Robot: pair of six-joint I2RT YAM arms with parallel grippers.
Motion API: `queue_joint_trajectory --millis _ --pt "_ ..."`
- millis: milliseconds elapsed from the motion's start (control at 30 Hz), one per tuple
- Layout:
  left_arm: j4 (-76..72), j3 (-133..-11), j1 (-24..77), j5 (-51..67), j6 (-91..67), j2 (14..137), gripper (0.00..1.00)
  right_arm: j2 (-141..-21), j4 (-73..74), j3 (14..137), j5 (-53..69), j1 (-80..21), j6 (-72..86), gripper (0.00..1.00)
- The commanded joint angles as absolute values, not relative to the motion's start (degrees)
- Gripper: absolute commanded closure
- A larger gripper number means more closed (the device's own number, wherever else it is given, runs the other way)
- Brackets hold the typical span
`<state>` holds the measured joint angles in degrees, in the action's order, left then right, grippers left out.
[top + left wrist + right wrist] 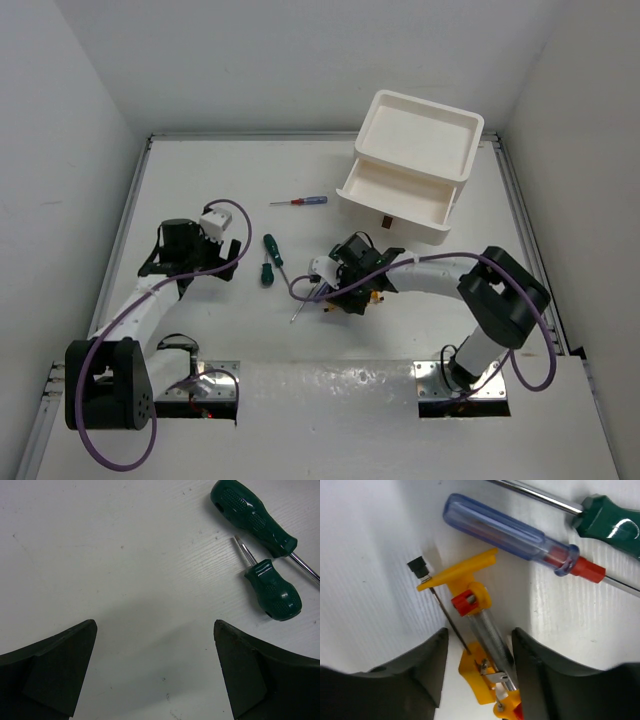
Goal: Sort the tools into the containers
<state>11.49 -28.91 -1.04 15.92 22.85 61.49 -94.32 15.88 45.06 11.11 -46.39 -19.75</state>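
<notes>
Right end effector [480, 635]: fingers apart, set low on either side of the small yellow-orange plastic tool with a metal barrel [477, 625], which lies on the white worktop [200, 170]. One finger looks to touch the barrel and the other stands clear, so it is not clamped.

Just beyond that tool lies a thin screwdriver with a clear blue handle and red collar [510, 532]. Past it is a long dark-green-handled screwdriver [612, 522].

Left end effector [155, 625]: fingers wide apart, nothing between them, bare worktop beneath. Off to one side lie a second long green-handled screwdriver [252, 515] and a stubby green-handled screwdriver [272, 590], close together.

Farther out, a second thin blue-and-red screwdriver [300, 201] lies alone, between the left arm and the white plastic drawer stack [410, 166] at the far right of the worktop. One drawer [420, 228] is pulled out (brown tab on its front). What shows of its floor is bare, and so is the rimmed top.

Progress, as judged: nothing is sorted yet. I count six tools, all on the worktop, none in any container that can be seen. The yellow-orange tool looks to be the first pick. The drawer is already open to receive it.
</notes>
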Motion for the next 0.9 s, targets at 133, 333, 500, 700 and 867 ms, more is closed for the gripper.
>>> queue_joint_trajectory --millis 133,333,500,700,867 --pt "9.67 -30.32 -0.79 16.96 23.12 60.29 0.0 -89.3 19.76 42.18 0.99 -51.06 -16.52 0.56" --pt "9.75 -30.41 -0.79 16.79 23.12 60.64 0.0 -87.89 24.69 44.73 -4.3 -54.49 -14.68 0.95" --pt "9.84 -30.41 -0.79 16.79 23.12 60.29 0.0 -84.3 25.84 45.79 -7.03 -55.98 -13.36 1.0" --pt "9.75 -30.32 -0.79 16.79 23.2 60.38 0.0 -72.37 24.7 46.4 -3.36 -57.22 -12.04 1.0" --pt "9.41 -30.41 -0.79 16.96 23.11 60.99 0.0 -64.17 22.34 52.54 -4.64 -57.57 -9.94 1.0"
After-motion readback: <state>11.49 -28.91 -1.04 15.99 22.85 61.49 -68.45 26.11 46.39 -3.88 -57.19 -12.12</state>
